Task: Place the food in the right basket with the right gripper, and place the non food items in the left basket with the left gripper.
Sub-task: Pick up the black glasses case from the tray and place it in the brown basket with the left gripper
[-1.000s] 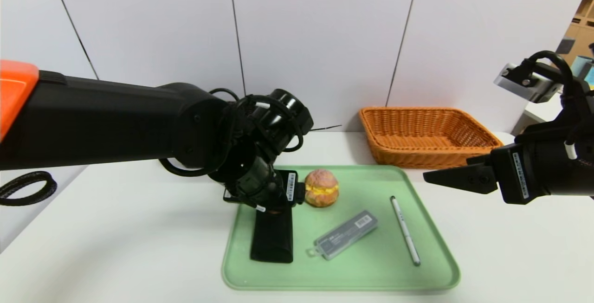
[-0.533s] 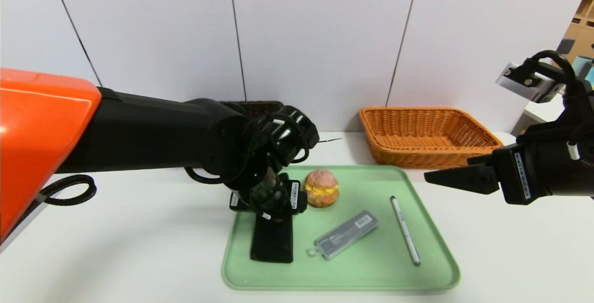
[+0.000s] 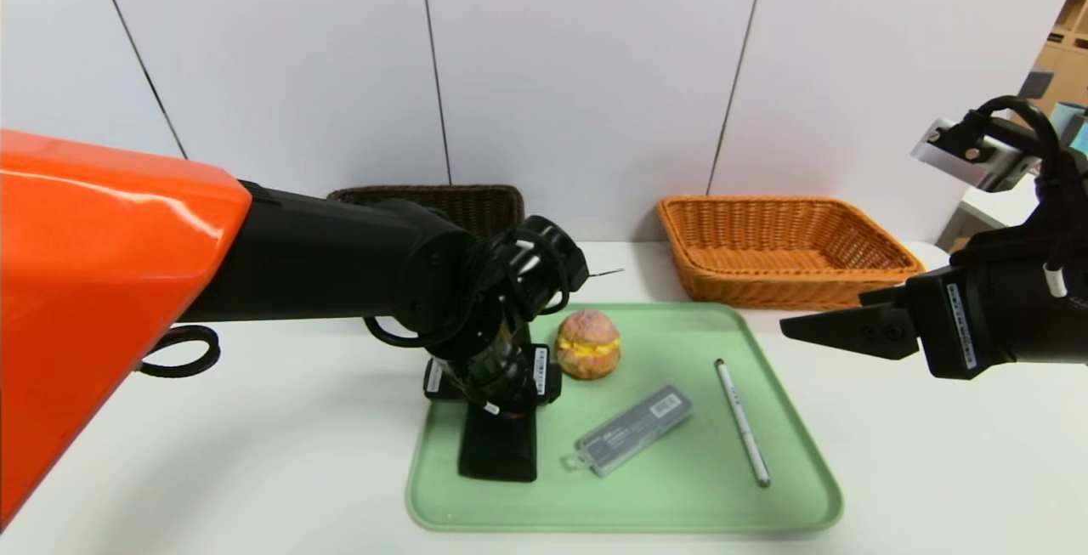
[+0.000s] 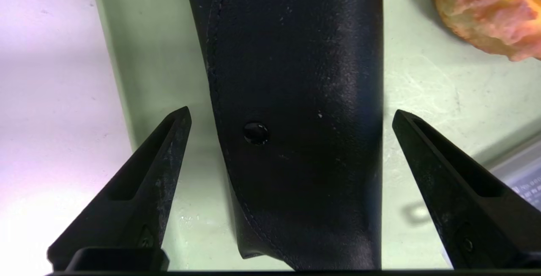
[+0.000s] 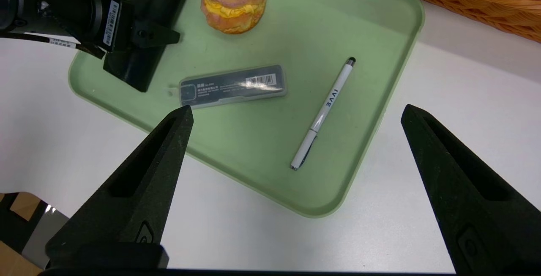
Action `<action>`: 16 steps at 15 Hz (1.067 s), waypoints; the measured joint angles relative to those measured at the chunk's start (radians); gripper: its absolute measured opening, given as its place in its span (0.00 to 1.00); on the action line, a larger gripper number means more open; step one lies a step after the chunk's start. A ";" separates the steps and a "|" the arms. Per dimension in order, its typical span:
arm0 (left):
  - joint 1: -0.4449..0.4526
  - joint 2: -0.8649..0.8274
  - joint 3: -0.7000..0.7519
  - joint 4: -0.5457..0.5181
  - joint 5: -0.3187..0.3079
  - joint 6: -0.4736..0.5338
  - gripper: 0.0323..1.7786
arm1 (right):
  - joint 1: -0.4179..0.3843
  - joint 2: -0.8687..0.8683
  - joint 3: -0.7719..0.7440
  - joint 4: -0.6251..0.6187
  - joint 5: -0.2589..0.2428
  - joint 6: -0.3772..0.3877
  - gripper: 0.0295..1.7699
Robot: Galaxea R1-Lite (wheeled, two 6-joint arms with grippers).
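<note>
Spread, the left pincer straddles the black case on a green tray, white table beneath, pale wall behind.

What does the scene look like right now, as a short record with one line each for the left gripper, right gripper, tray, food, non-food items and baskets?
left gripper: over the black folded item, jaws open on either side of it
right gripper: idle beyond the tray's right side, jaws open
tray: green
food: bun, on tray
non-food items: black folded item, grey case, white pen, all on tray
baskets: dark brown behind left arm; orange at back right
</note>
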 joint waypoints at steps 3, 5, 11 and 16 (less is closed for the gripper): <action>0.000 0.008 0.000 -0.001 0.000 0.001 0.95 | 0.000 -0.001 0.000 0.000 0.002 0.017 0.96; -0.001 0.012 -0.002 -0.005 0.005 0.004 0.95 | 0.000 -0.001 0.001 0.000 0.002 0.017 0.96; -0.004 0.029 -0.008 -0.002 0.069 0.004 0.95 | 0.000 -0.001 0.001 -0.001 0.003 0.017 0.96; -0.004 0.029 -0.010 0.000 0.061 0.005 0.95 | 0.000 -0.001 0.001 -0.002 0.003 0.016 0.96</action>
